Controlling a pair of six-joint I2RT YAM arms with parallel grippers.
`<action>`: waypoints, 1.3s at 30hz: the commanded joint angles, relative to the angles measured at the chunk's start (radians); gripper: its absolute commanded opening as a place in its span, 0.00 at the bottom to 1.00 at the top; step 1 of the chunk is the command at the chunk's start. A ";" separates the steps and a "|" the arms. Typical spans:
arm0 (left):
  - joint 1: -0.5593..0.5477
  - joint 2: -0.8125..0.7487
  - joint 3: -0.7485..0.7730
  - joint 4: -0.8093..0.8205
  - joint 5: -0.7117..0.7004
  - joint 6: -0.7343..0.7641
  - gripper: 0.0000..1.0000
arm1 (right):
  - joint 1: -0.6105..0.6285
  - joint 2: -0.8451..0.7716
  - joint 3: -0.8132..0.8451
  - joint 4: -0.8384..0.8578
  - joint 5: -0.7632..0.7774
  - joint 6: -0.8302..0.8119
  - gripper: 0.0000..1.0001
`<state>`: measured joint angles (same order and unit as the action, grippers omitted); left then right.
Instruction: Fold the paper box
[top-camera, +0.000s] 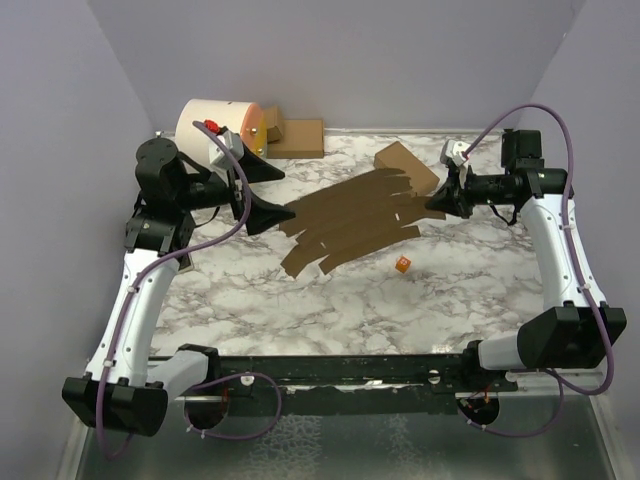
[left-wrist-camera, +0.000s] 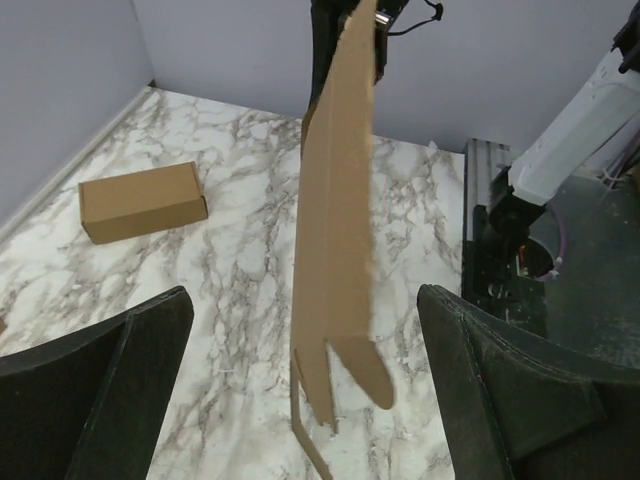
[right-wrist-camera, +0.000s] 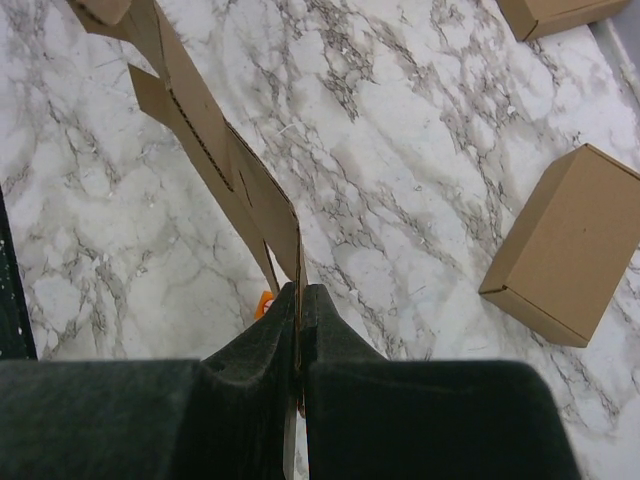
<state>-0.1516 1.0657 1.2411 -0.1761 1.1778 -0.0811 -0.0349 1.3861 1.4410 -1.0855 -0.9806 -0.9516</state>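
Above the marble table (top-camera: 450, 290), the right gripper (top-camera: 437, 203) pinches the flat cardboard blank (top-camera: 350, 225) by 1 edge, holding it aloft, while the left gripper (top-camera: 288, 194) gapes wide at the opposite end, no fold made yet, so next it should clamp a flap.

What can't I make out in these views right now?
- Top view: the orange item is too small to identify; in the right wrist view the right hand hides most of it.
- Left wrist view: the sheet is steeply slanted, so only a lengthwise crease shows; its lower tip is cut off by the bottom edge.
- Right wrist view: how much sheet sits inside the right hand's grip is hidden by the hand itself.
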 joint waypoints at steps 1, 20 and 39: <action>0.005 0.021 -0.013 0.113 0.094 -0.110 0.97 | -0.005 0.000 0.031 -0.024 -0.011 -0.003 0.01; 0.004 0.100 -0.004 0.034 -0.060 0.118 0.89 | -0.005 -0.002 0.044 -0.033 -0.023 -0.005 0.01; -0.005 0.181 -0.015 0.198 0.003 0.023 0.48 | -0.005 -0.002 0.039 -0.045 -0.036 -0.013 0.01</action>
<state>-0.1516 1.2236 1.2110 -0.0067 1.1393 -0.0422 -0.0349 1.3918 1.4551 -1.1069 -0.9825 -0.9554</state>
